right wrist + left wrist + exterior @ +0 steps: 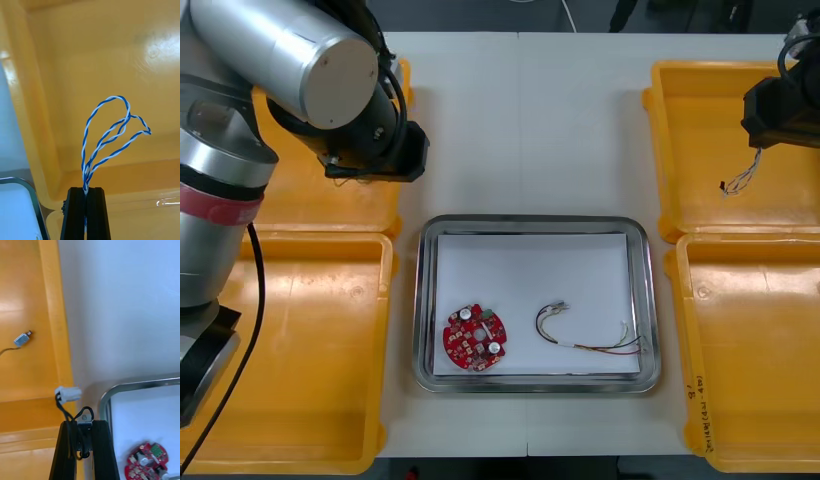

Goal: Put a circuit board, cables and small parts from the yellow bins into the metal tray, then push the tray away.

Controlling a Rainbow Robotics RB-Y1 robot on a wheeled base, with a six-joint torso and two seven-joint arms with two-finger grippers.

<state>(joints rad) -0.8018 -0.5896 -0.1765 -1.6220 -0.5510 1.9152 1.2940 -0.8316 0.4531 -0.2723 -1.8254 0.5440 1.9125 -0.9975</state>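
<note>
Already in metal tray (424,300): circuit board (476,338), cable (580,347).

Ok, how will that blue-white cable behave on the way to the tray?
Probably floppy: the cable hangs in loose loops from the right gripper, so it may swing. Likely very light, being thin. The jaws pinch one bunched end, so it could slip or land sprawled over the tray rim. The left gripper holds a small metal part with black wires.
</note>
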